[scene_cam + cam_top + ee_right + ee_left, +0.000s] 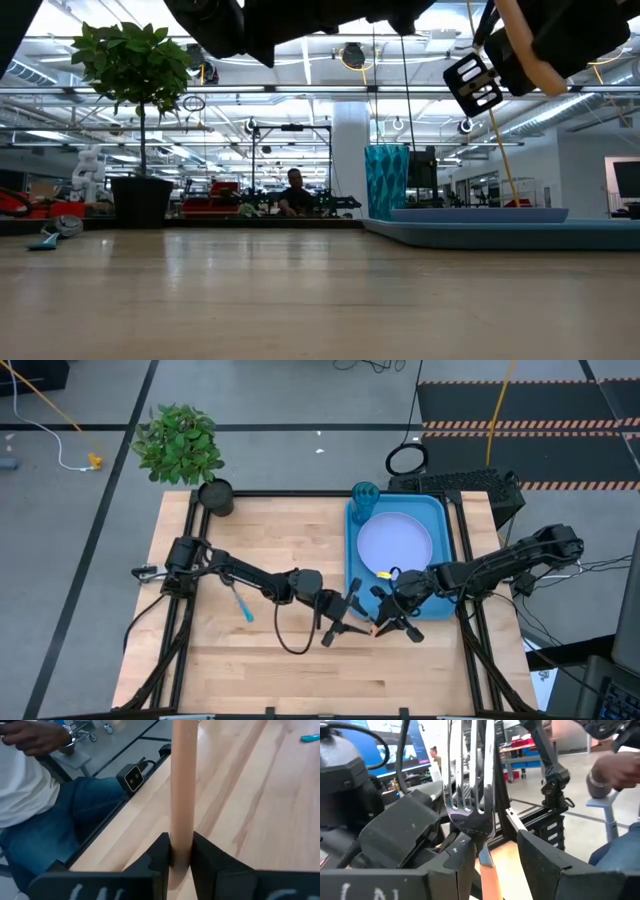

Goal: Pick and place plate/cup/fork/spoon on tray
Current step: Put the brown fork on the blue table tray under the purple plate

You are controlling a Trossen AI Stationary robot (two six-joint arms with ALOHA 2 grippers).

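Note:
The fork, with an orange handle (181,785) and silvery tines (470,795), is held above the table just off the tray's near left corner. My right gripper (180,855) (392,620) is shut on it. My left gripper (480,827) (338,622) faces it, open, with the fork's neck between its fingers. The blue tray (440,510) holds the lavender plate (395,540) and the teal cup (365,493), which stands upright at its far left corner. The blue-handled spoon (242,605) lies flat on the table at the left. My right gripper pinches the fork's orange handle (180,837) between its two fingers, slanting down from the table's right side. The handle runs on beyond the fingertips. The fork is lifted clear of the table. My left gripper: I cannot tell whether a finger touches the fork's neck (479,837).
A dark pot with a green plant (215,495) stands at the table's far left corner. A seated person (40,795) is beside the table's near edge, and a hand shows in the left wrist view (615,770). Bare wood lies at the near side (300,680).

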